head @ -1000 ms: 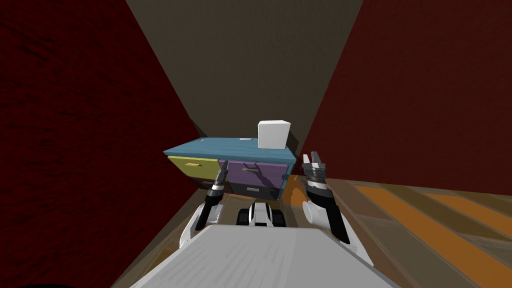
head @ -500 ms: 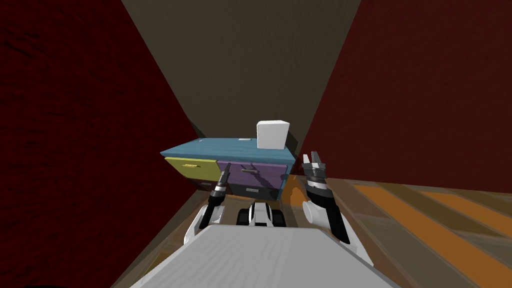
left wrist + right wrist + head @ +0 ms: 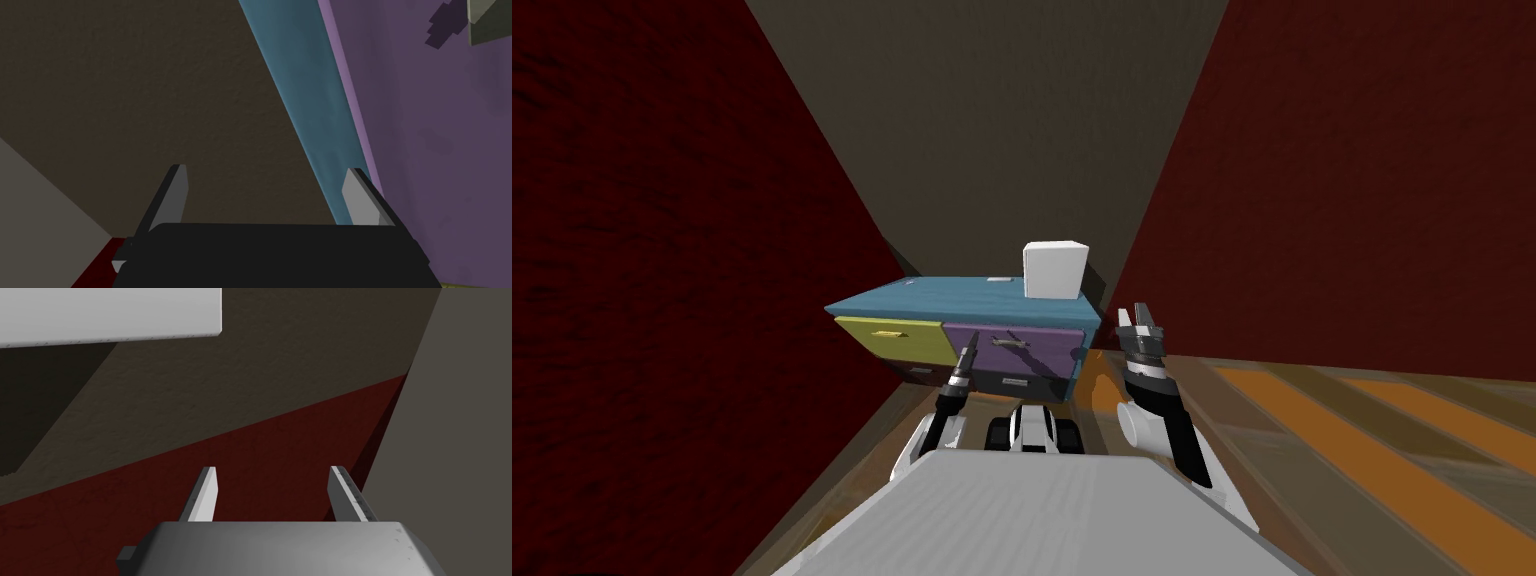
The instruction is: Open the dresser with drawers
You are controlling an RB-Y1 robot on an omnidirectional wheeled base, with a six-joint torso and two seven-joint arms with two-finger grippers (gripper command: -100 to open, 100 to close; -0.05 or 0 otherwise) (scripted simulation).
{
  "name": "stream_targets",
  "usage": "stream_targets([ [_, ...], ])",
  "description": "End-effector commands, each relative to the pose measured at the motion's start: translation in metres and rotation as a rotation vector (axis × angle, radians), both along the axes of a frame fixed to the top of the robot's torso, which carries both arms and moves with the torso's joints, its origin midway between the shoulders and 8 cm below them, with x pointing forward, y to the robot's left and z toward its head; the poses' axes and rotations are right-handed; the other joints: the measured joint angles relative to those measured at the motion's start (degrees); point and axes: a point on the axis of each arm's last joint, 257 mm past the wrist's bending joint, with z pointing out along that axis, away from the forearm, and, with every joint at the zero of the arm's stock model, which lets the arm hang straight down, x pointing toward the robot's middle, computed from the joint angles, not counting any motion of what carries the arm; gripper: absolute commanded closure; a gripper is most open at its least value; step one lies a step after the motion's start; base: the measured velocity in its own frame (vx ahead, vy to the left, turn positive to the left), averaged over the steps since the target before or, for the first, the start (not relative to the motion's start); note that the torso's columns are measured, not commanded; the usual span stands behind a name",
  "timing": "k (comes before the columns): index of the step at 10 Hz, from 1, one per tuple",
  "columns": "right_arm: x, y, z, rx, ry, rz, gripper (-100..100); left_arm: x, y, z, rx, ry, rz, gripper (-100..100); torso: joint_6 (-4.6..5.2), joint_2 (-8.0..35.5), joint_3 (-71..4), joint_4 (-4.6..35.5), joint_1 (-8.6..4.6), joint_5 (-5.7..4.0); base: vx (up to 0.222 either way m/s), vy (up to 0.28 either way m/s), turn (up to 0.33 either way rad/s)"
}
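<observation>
- Currently the dresser [image 3: 952, 306] sits just below the middle of the head view, in a narrow corner between 2 dark red walls [image 3: 662, 250], with a brown wall [image 3: 992, 120] behind it.
- Its blue top [image 3: 972, 290] covers 4 visible fronts: a yellow drawer [image 3: 897, 340] at the left, a purple drawer [image 3: 1037, 352] at the right, and a dark drawer [image 3: 1022, 383] under each of them. All 4 look shut.
- A pale handle [image 3: 1009, 342] crosses the upper part of the purple drawer, and a small handle [image 3: 889, 332] shows on the yellow one.
- A white box [image 3: 1055, 270] stands on the blue top toward its right end.
- The left gripper [image 3: 972, 340] points up at the purple drawer. In the head view it is just left of the pale handle, near the seam between yellow and purple.
- In the left wrist view its 2 fingers [image 3: 360, 200] stand wide apart with nothing between them. One fingertip lies over the blue edge beside the purple front. The pale handle is well off to that side, apart from both fingers.
- The right gripper [image 3: 1134, 314] is raised just right of the dresser's right end in the head view, level with the drawers and touching nothing.
- Its 2 fingers stand spread, holding nothing.
- At the lower right of the head view, the floor [image 3: 1362, 430] runs in orange and brown stripes.
</observation>
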Motion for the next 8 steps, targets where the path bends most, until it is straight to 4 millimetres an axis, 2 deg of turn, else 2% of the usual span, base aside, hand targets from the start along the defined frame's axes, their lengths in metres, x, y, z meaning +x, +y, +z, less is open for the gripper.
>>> stream_targets([
  [1, 0.000, 0.000, 0.000, 0.000, 0.000, 0.000, 0, 0.001, -0.001, -0.027, 0.001, 0.054, 0.000, -100, 0.00, 0.0, 0.0, 0.0, 0.00, 0.00, 0.016, -0.011, -0.024],
  [8, 0.000, 0.000, 0.000, 0.000, 0.000, 0.000, 0, 0.000, -0.010, -0.105, 0.006, 0.210, -0.006, -100, 0.00, 0.0, 0.0, 0.0, -0.01, 0.00, 0.017, -0.009, -0.030],
])
